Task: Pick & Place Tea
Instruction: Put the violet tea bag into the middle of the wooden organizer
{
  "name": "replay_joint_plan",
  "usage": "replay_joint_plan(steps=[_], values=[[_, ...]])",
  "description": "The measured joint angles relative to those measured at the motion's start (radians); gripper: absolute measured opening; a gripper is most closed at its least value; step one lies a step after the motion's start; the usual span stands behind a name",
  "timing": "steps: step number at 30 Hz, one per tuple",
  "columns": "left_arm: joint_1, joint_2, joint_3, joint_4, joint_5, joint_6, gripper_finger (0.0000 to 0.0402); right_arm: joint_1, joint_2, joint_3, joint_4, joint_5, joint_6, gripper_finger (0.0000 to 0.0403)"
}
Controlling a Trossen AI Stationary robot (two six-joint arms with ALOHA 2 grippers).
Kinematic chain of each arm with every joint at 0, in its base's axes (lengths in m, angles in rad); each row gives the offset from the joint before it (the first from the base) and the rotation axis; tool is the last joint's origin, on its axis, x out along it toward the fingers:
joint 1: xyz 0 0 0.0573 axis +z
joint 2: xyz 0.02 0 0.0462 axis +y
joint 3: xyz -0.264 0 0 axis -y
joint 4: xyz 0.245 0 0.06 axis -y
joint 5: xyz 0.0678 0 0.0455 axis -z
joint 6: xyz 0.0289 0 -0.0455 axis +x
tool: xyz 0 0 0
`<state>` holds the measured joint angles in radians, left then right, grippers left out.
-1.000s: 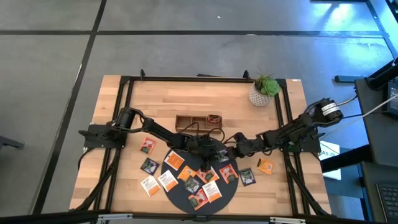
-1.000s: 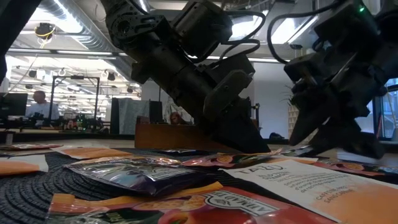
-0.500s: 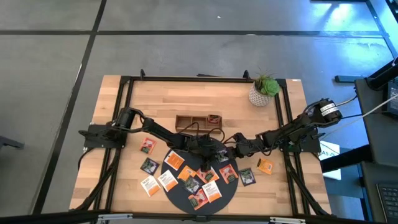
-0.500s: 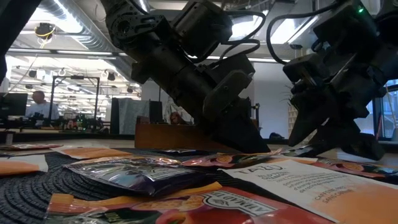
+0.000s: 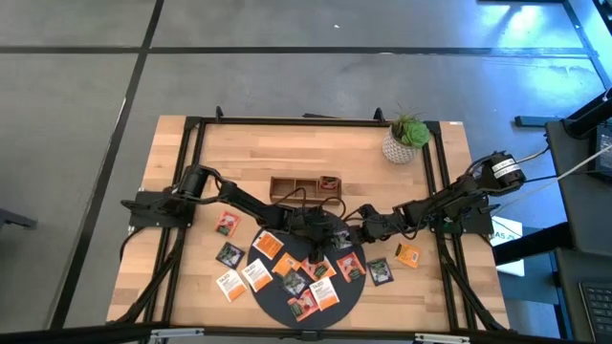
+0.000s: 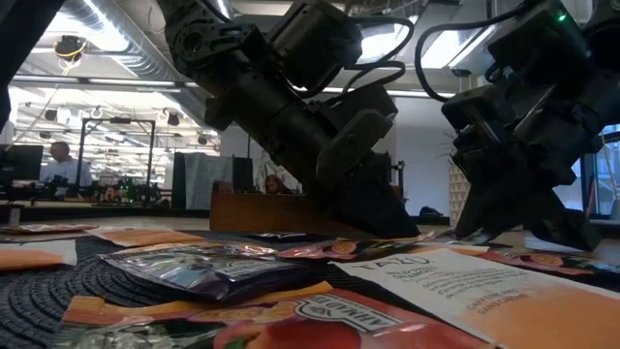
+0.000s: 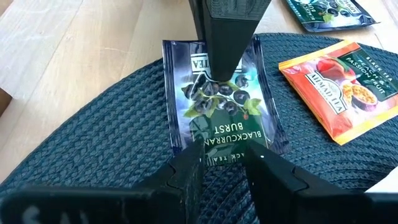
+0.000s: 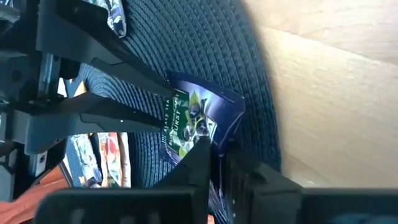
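Observation:
A black blackcurrant sachet (image 7: 217, 106) lies flat on the dark round mat (image 5: 273, 298), near its far right rim. My two grippers meet over it. My left gripper (image 7: 224, 158) is open, with its fingertips over the sachet's end nearest the mat's middle; whether they touch it I cannot tell. My right gripper (image 8: 216, 155) is shut on the opposite end. Several more sachets, orange (image 5: 266, 246), red and black, lie on the mat and on the wood around it. In the high view the arms partly hide the black sachet. My right gripper has the black sachet by the end nearest the mat's rim (image 8: 217, 127), pinched between the two fingers. The fingers (image 7: 224, 56) slant down from the table's right side. That end curls up a little (image 8: 231, 106); the rest lies on the mat.
A brown wooden three-compartment tray (image 5: 306, 185) stands just beyond the grippers. A potted plant (image 5: 406, 139) sits at the far right. An orange passion-fruit sachet (image 7: 339, 84) lies beside the black one. Loose sachets lie left (image 5: 229, 254) and right (image 5: 408, 255) of the mat.
In the low view my right gripper has closed, and the white and the orange sachet nearest the camera have slid a little across the mat. My left arm has kept still.

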<state>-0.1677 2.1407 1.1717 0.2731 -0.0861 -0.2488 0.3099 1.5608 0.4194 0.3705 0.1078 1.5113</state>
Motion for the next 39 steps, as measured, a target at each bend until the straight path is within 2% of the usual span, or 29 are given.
replay_joint_plan(steps=[6,10,14,18,20,26,30,36,39], values=[[0.030,-0.068,-0.008,-0.043,0.031,0.023,0.0110,0.000,-0.007,-0.002,0.022,-0.006,-0.043,0.0033],[0.062,-0.151,-0.003,-0.037,0.071,0.024,0.0111,0.000,-0.043,-0.002,0.025,-0.006,-0.057,0.0037],[0.103,-0.241,-0.004,-0.091,0.122,-0.013,0.0113,0.000,-0.110,-0.002,0.047,0.004,-0.140,0.0025],[0.173,-0.374,-0.007,-0.225,0.132,-0.066,0.0111,0.000,-0.224,-0.002,0.078,0.090,-0.258,0.0023],[0.206,-0.442,-0.023,-0.241,0.131,-0.074,0.0111,0.000,-0.294,-0.001,0.087,0.160,-0.324,0.0029],[0.235,-0.622,-0.140,-0.061,0.138,-0.142,0.0115,0.000,-0.469,0.062,0.091,0.372,-0.636,0.0031],[0.215,-0.675,-0.222,0.072,0.144,-0.157,0.0115,0.000,-0.526,0.138,0.090,0.446,-0.876,0.0023],[0.167,-0.681,-0.260,0.187,0.141,-0.160,0.0116,0.000,-0.506,0.279,0.044,0.546,-1.163,0.0036],[0.148,-0.679,-0.260,0.220,0.144,-0.159,0.0116,0.001,-0.457,0.338,0.011,0.547,-1.253,0.0036]])
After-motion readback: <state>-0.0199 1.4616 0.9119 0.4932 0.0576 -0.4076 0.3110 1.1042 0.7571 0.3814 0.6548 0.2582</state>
